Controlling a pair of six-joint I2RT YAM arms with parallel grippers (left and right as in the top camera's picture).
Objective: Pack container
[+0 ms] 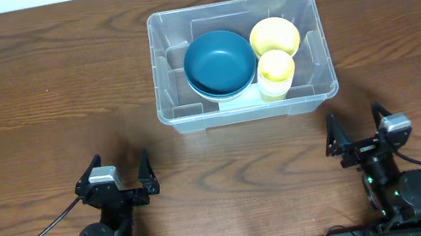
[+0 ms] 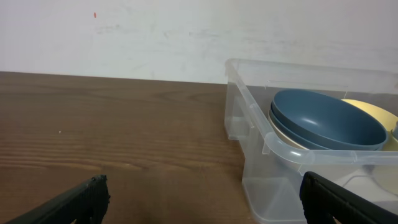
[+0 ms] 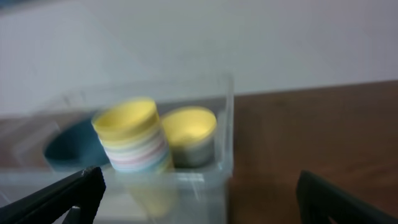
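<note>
Grippers come first, nearest the robot. The left gripper (image 1: 121, 163) sits short of the container's (image 1: 162, 100) left front corner, and the right gripper (image 1: 355, 118) sits short of its right front corner. Both are released, jaws spread wide and holding nothing. This reads as a parked pose: each arm is drawn clear of the container so that neither crowds its mouth.

A strip of bare desk (image 1: 243, 155) lies between the grippers and the container's front wall, leaving free room to advance on either side.

The container stands centred between the two arms, its long side facing them and its rounded rim open on top. Inside it, nested blue bowls (image 1: 220, 64) fill the left and middle. A stack of cups (image 1: 276, 73) with a yellow one on top stands against the front right, and a yellow cup (image 1: 274, 35) is just behind that stack. They seem to be grouped tightly to save floor space. The packing looks well along or finished, since no loose item shows on the desk around the container.

Beyond the container's far rim the desk runs on to a pale wall (image 2: 124, 37). The clear sides are hard to see, so the rim is the edge to watch.
</note>
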